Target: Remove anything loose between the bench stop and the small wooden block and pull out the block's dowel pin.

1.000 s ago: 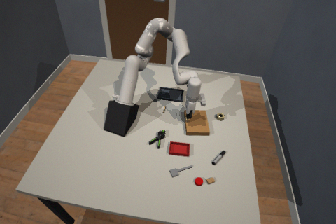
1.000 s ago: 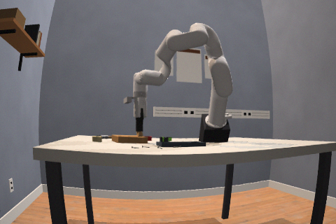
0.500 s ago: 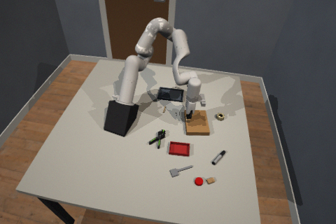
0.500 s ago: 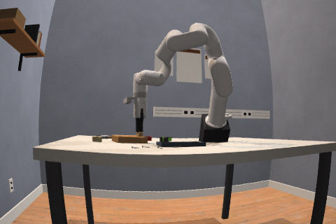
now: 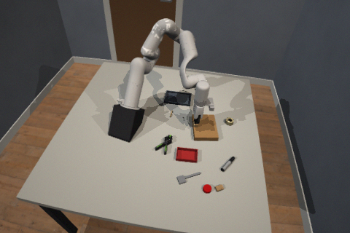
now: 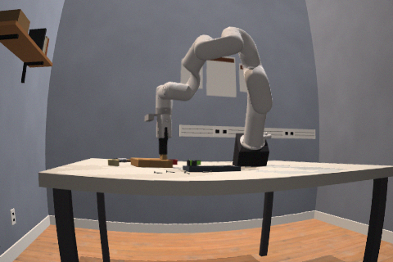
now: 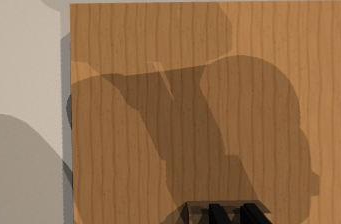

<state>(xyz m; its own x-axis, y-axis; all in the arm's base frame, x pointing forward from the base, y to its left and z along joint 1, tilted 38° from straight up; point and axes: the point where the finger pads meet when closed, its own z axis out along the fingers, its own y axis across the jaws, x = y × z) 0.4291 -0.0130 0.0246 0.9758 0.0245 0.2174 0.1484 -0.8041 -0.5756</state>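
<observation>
The wooden bench board [image 5: 207,132] [image 6: 148,162] [image 7: 201,45] lies on the table right of the arm's base. My gripper [image 5: 197,121] [image 6: 163,152] points straight down over the board's far left corner. It is shut on a thin tan piece, which I take for the dowel pin [image 6: 164,156]. The piece reaches down to the board. The small block and the bench stop are hidden under my fingers. In the wrist view only bare board, a strip of table and my dark fingertips show. The green and black spring clamp [image 5: 164,143] lies open on the table, left of the board.
A red tray [image 5: 187,154], a dark tablet [image 5: 177,97], a brass nut [image 5: 229,121], a marker [image 5: 227,164], a grey scraper [image 5: 187,178], a red disc [image 5: 207,188] and a small tan cube [image 5: 219,188] lie around the board. The arm's black base [image 5: 125,121] stands to the left.
</observation>
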